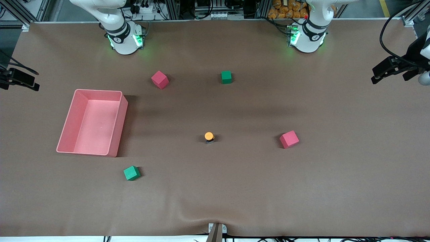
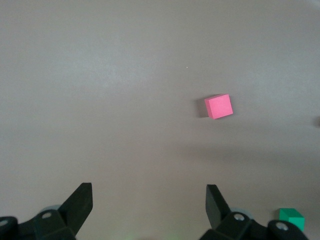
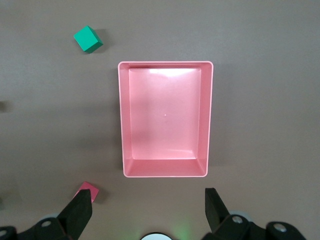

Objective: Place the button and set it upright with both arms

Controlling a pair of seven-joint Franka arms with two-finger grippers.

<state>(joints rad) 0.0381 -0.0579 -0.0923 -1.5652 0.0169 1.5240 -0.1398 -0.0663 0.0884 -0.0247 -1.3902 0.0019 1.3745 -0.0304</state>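
The button [image 1: 209,136] stands on the brown table near its middle, its round orange cap on top of the short black body. No gripper is close to it. My left gripper [image 2: 148,200] hangs open and empty high over the table at the left arm's end, looking down on a red cube [image 2: 219,106]. My right gripper [image 3: 148,202] is open too, with nothing in it, high over the table beside the pink bin [image 3: 165,64]. In the front view the two white arms' bases show, and the grippers too.
The pink bin [image 1: 119,127] sits toward the right arm's end. Red cubes [image 1: 160,79] [image 1: 289,139] and green cubes [image 1: 226,77] [image 1: 131,173] lie scattered around the button. The black grippers [image 1: 391,69] stick in at both table ends.
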